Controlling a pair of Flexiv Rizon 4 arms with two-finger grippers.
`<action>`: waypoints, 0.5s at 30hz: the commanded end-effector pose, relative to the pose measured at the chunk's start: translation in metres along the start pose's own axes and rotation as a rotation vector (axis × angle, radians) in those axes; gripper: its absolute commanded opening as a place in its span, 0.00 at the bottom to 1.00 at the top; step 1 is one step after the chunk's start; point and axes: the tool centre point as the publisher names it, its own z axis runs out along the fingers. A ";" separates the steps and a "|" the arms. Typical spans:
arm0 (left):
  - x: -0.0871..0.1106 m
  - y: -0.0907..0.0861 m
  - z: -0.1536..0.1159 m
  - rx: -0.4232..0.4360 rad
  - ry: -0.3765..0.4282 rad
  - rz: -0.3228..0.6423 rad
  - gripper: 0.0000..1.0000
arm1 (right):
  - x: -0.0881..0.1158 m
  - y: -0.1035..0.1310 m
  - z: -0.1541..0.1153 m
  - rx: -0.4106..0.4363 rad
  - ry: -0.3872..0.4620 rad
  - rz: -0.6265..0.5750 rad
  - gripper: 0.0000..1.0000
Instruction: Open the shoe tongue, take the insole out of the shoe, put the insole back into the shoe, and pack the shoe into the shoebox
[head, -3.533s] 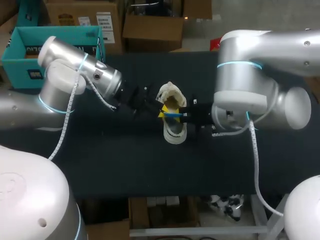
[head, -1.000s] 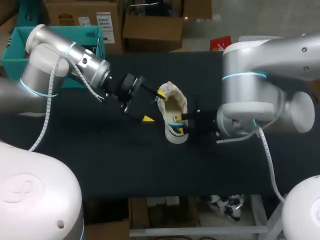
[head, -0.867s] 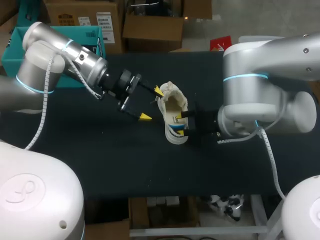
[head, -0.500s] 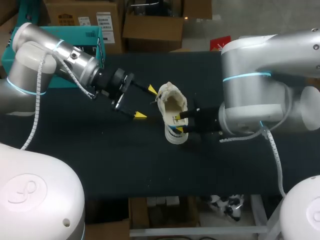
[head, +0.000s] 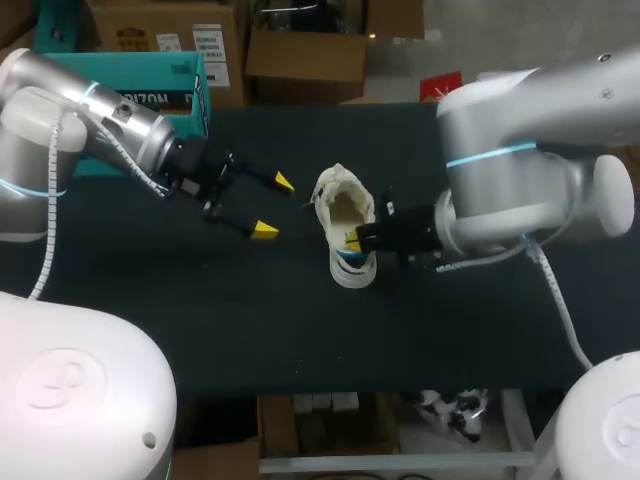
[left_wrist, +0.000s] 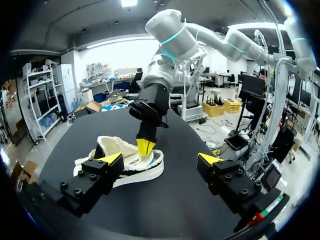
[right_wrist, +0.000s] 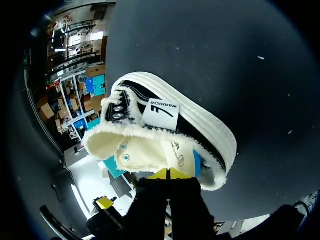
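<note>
Sitting near the middle of the dark surface (head: 200, 320), the cream shoe (head: 345, 215) stands on its sole with its fluffy mouth wide open. The right gripper (head: 350, 240) comes in from the right of the frame and pokes its yellow tips into the lower end of that mouth. Seen from the right wrist, its fingers (right_wrist: 160, 175) are pressed tight together at the fluffy rim. A bit of blue, likely the insole (right_wrist: 196, 162), shows just beside them, but I cannot tell if they pinch anything. The left gripper (head: 273, 206) hangs to the left of the shoe, apart from it, with its fingers spread wide and nothing between them. The teal box (head: 185, 85), which may be the shoebox, sits at the upper left, over the surface's corner. I think the insole step is in hand, since the tongue looks pulled open and the shoe is not packed. Next, the right gripper likely needs to push the blue edge down into the shoe. The left gripper may have to hold the shoe so it does not tip or slide.
</note>
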 end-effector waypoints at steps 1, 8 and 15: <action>-0.010 -0.004 -0.012 -0.037 0.022 -0.115 1.00 | -0.003 0.013 0.023 0.045 -0.068 0.004 0.00; -0.024 -0.009 -0.022 -0.098 0.019 -0.312 1.00 | -0.012 0.018 0.031 0.058 -0.076 0.014 0.00; -0.026 -0.010 -0.022 -0.139 -0.017 -0.328 1.00 | -0.021 0.020 0.031 0.051 -0.082 0.023 0.00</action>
